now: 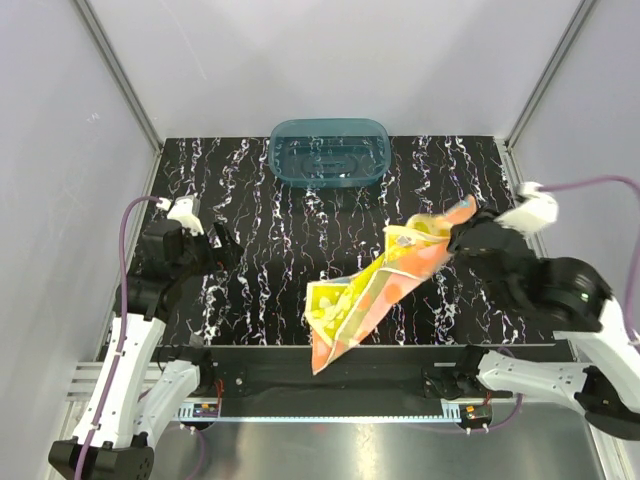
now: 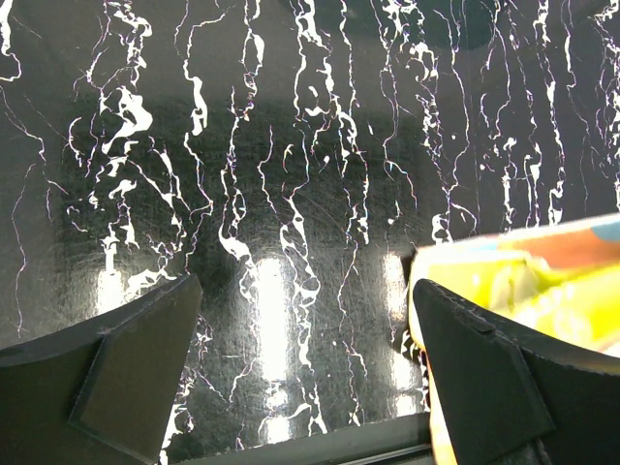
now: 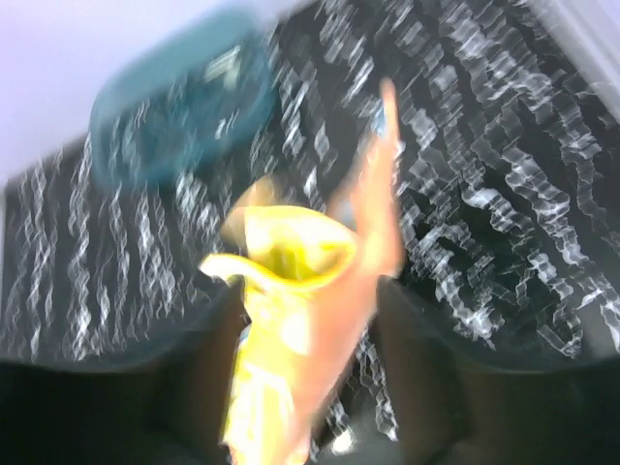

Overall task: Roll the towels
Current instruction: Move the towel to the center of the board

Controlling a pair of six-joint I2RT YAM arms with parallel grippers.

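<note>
Towels (image 1: 375, 285) strung diagonally from right gripper (image 1: 455, 238)
They slant down-left toward the table's (image 1: 260, 200) near edge; whether it pinches them is unclear. Left gripper (image 1: 215, 245), fingers apart, sits farther off.

The towels (image 1: 375, 285), yellow and orange-dotted, bunched together, slant from a raised right end to the near table (image 1: 250, 290) edge.

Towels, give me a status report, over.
Left gripper open, over bare table. Right gripper: towels between jaws, grip unclear. Towels bunched together, one end raised, not rolled. Teal tub far back, out of the way.
</note>
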